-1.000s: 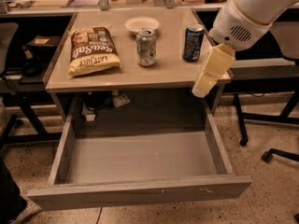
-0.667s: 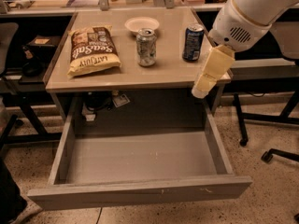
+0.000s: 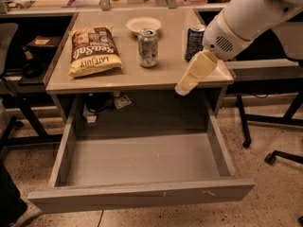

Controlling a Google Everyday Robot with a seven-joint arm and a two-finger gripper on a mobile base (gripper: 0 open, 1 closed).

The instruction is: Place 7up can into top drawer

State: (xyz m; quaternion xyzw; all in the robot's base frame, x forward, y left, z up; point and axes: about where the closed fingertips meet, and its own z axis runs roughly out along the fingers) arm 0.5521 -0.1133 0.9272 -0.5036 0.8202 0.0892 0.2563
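Jaws open, empty — gripper (image 3: 182, 87) hovers at table (image 3: 137, 77) edge, clear of 7up can (image 3: 148, 47).

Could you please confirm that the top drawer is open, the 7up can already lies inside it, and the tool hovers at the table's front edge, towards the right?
Not quite: the camera view shows the 7up can standing upright on the table, not in the drawer. The top drawer is open, and the tool hovers at the table's front edge, towards the right, as you said.
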